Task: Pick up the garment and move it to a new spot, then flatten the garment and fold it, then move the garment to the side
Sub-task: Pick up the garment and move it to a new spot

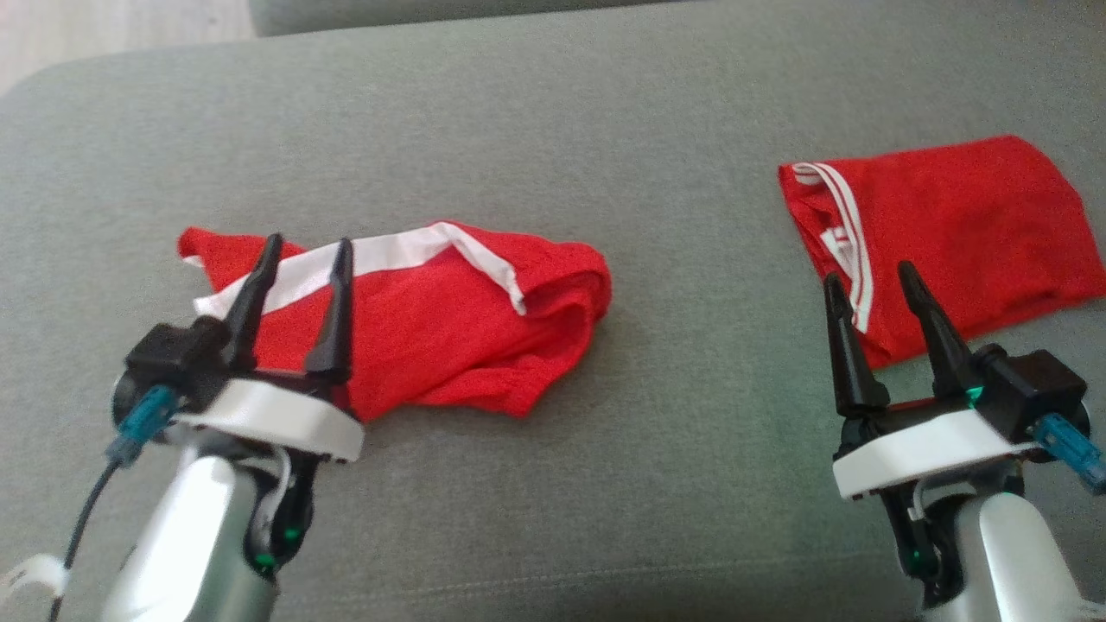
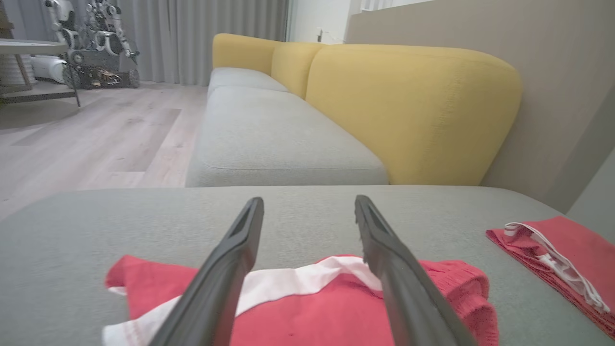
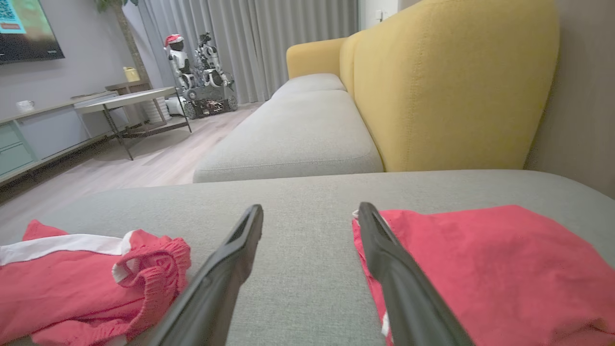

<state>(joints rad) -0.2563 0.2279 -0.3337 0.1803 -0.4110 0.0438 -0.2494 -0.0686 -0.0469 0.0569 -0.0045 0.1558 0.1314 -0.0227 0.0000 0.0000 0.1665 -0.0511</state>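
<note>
A crumpled red garment (image 1: 449, 320) with a white stripe lies on the grey cushion (image 1: 553, 130) at the left. My left gripper (image 1: 310, 242) hovers over its left end, open, nothing between the fingers. In the left wrist view the same garment (image 2: 312, 307) lies just below the spread left gripper (image 2: 309, 198). At the right lies a second red garment (image 1: 959, 225), folded flat, with white trim on its left edge. My right gripper (image 1: 868, 272) stands open over that piece's near left corner. The right wrist view shows the right gripper (image 3: 311, 205) between the folded piece (image 3: 480, 274) and the crumpled one (image 3: 72, 283).
Bare grey cushion separates the two garments. A yellow backrest (image 2: 413, 110) rises behind the cushion and a longer grey seat (image 2: 274, 139) runs away from it. Wooden floor (image 2: 96, 134), a low table (image 3: 125, 98) and another robot (image 3: 202, 67) stand beyond.
</note>
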